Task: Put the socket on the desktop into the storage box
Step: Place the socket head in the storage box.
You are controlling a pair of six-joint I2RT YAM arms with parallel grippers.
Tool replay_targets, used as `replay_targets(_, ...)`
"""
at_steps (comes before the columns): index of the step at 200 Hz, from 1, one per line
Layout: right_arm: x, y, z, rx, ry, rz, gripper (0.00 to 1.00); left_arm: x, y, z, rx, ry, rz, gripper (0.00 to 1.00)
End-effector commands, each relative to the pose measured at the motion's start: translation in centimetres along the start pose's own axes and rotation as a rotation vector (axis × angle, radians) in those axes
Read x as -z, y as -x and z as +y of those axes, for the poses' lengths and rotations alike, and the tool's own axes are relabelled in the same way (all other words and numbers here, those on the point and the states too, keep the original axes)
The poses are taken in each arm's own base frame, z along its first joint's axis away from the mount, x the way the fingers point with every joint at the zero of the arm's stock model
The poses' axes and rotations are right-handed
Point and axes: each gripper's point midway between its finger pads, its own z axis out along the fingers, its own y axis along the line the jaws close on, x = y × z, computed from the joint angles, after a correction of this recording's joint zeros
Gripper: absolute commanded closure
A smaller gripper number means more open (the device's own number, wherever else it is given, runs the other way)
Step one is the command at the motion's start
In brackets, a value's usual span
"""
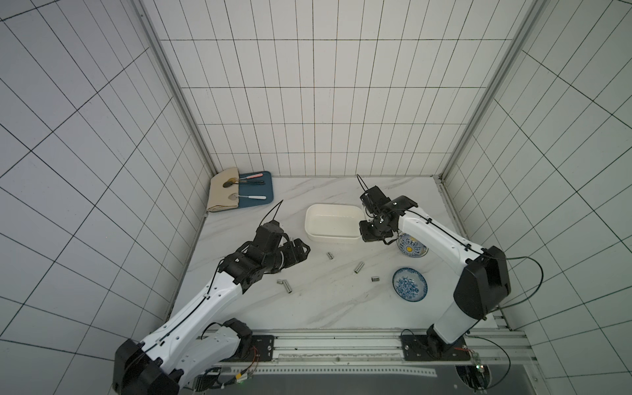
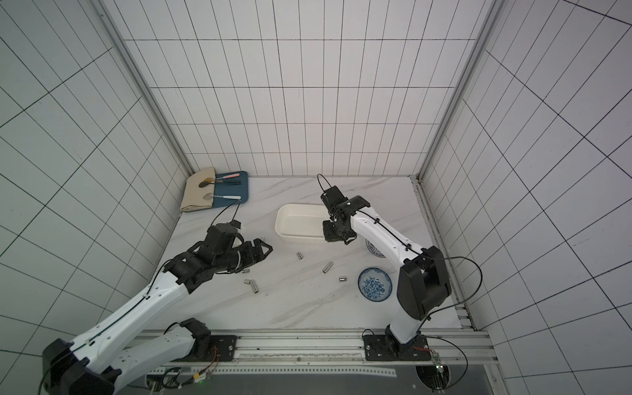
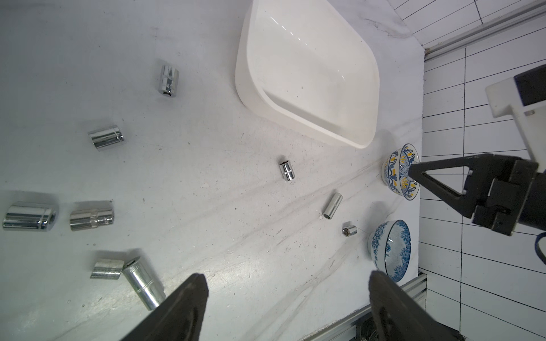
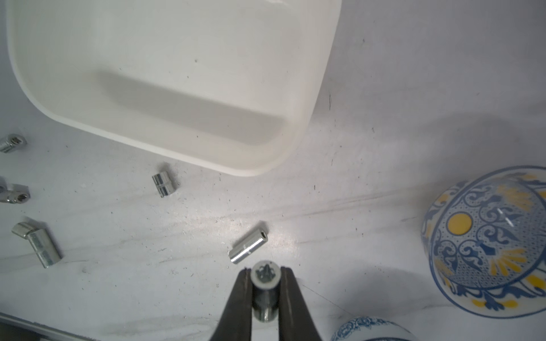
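Right claw clamped on socket, seemingly just short of box corner. Next: I carry over box, release. Left claw wide open, empty.

Storage box on the desktop, sockets before it, bowls at its right, tray back-left, partly under a cloth.

left end effector wide, right one clamped
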Motion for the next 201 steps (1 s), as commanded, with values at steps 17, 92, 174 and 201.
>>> replay_targets(17, 0.0, 2.8, 0.2, 0.009, -0.018, -0.006, 0.93, 0.7, 2.0, -0.3, 0.006, -0.022, -0.060, 0.11)
replay_targets(92, -3.4, 8.0, -0.8, -0.062, -0.012, 0.002, 0.93, 1.3, 2.4, 0.4, 0.036, -0.035, -0.064, 0.11)
replay_targets(174, -8.4, 10.3, -0.9, -0.084, -0.008, 0.040, 0.92, 1.4, 2.3, 1.1, 0.054, -0.021, -0.062, 0.11)
replay_targets(201, -9.5, 10.7, -1.1, -0.092, -0.014, 0.045, 0.92, 1.5, 2.3, 1.2, 0.055, -0.021, -0.063, 0.11)
